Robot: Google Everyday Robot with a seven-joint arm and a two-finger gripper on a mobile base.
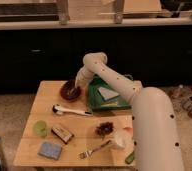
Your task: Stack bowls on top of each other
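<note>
The dark bowl (69, 90) sits upright at the far side of the wooden table (41, 125), mouth facing up; being round, it has no long axis to speak of. The white arm (120, 85) rises from the near right, runs back and leftwards over the green tray (109, 102), bends at an elbow above it and drops down. The gripper (77, 89) hangs at the bowl's right rim; whether it holds the bowl, I cannot tell. Nearer me lie a white-handled tool (70, 110), a green cup (40, 128), a blue sponge (50, 149) and a fork (94, 149).
</note>
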